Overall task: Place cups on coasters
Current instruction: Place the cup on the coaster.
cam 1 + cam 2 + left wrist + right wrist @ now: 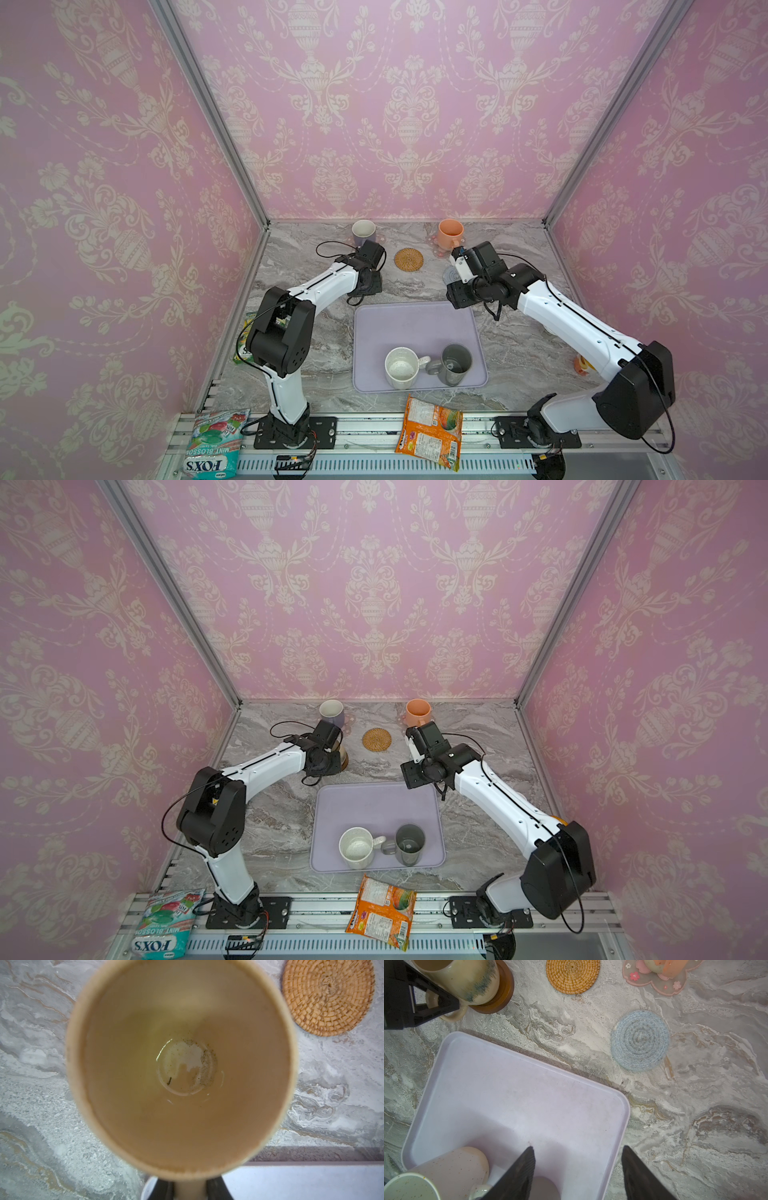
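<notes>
Beige mug (180, 1064) handle in closed left gripper (188, 1188); right gripper (577, 1151) agape

Left mug (401, 368) and right mug (456, 365) stand in tray (415, 328) (front half).

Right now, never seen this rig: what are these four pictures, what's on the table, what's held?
Two robot arms stand on a rail at the front of the table. Two pictures come from one overhead stereo camera, two from cameras on the wrists. The left fingers are shut on the handle of the beige mug; it sits on the brown wooden coaster. The right fingers are open, empty, above a corner of the lavender tray, which holds the speckled white mug and dark grey mug. The lavender mug and peach mug stand on pink flower coasters. The rattan coaster and grey-blue coaster are bare.
</notes>
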